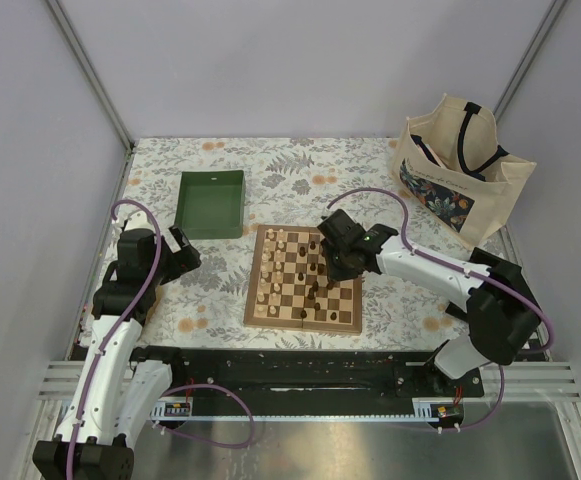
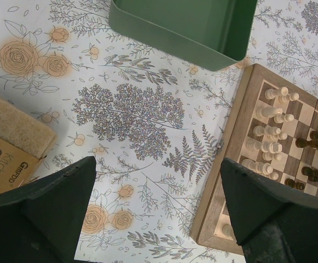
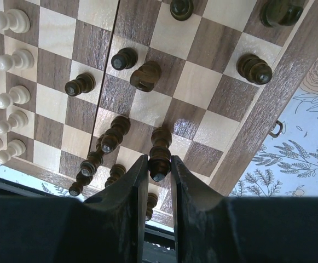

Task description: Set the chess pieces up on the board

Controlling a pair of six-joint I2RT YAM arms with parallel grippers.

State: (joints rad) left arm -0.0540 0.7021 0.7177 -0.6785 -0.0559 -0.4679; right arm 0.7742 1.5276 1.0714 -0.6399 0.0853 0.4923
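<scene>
Floral cloth covers the tabletop [image 1: 170,300], grey walls all round, and the board [image 1: 303,327] lies about mid-table, a bit toward the near edge. On it, the cream chess pieces [image 1: 272,268] are lined up along the board's left edge (two columns, as far as I can make out). The dark pieces [image 1: 315,285] are scattered over its middle and right side.

From my end, the right gripper [image 3: 159,164] is down over the board's right half. Its jaws are nearly together, pinching the top of one tall dark piece [image 3: 160,143]. I can't tell if its base touches the square.

Over bare cloth just left of the board, the left gripper [image 2: 159,208] hovers with jaws wide and nothing between them. Off the board's far-left corner sits a green tray [image 1: 210,205]. At the tabletop's far-right corner there's a tote bag [image 1: 460,170].
</scene>
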